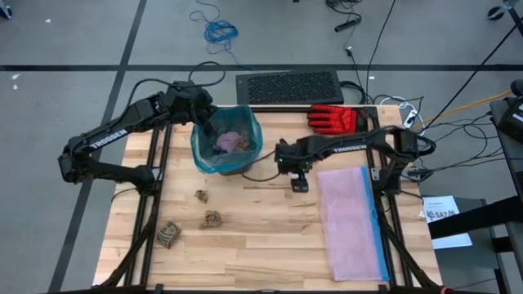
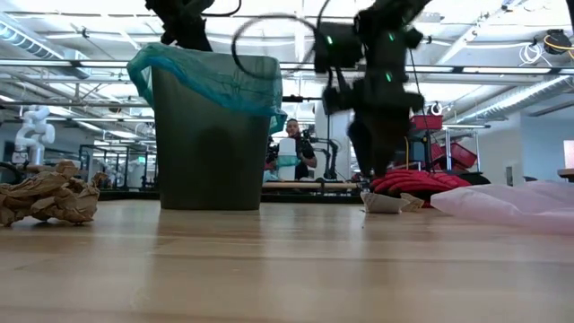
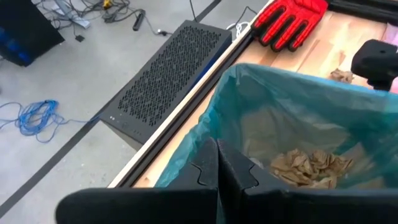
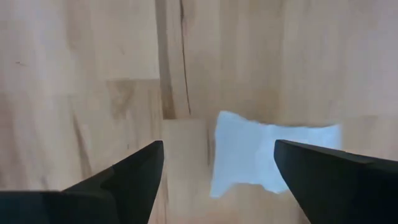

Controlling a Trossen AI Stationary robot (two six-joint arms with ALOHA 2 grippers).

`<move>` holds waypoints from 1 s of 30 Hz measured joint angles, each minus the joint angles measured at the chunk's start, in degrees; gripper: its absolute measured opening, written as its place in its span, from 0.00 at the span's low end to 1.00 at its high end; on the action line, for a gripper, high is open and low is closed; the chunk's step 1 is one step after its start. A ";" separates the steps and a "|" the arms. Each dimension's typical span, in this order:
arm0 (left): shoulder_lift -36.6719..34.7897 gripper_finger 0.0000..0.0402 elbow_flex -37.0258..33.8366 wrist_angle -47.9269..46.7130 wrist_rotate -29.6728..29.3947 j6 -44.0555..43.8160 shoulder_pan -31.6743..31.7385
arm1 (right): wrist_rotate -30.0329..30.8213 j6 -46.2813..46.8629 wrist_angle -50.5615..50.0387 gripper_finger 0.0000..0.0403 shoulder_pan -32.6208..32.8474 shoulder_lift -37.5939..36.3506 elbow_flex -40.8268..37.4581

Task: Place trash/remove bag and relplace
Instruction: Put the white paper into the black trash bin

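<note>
- The right end effector [image 4: 214,171] points straight down at the wooden bench [image 1: 270,237], fingers spread wide, holding nothing.
- A flat white scrap of trash [image 4: 267,158] lies directly beneath it, between the fingers.
- The left end effector [image 3: 217,171], pinched shut, hovers over the rim of the thin teal plastic bag [image 1: 204,155] lining the bin.
- Bare bench surrounds the scrap.

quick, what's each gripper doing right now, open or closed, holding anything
Left gripper: closed at the bin's rim, on the teal bag.
Right gripper: open, empty, above the white piece on the table.
</note>
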 joint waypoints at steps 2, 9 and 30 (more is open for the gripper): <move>0.00 0.00 0.00 0.04 0.00 0.00 0.00 | -0.02 1.81 3.86 0.72 0.06 -0.01 -3.40; 0.00 0.00 0.00 0.18 -0.17 -0.43 0.00 | 9.28 7.35 10.54 0.46 0.04 -0.02 -9.39; 0.00 0.00 0.00 1.24 -0.48 -0.55 0.00 | -13.39 3.01 3.30 0.00 -0.84 -18.77 8.49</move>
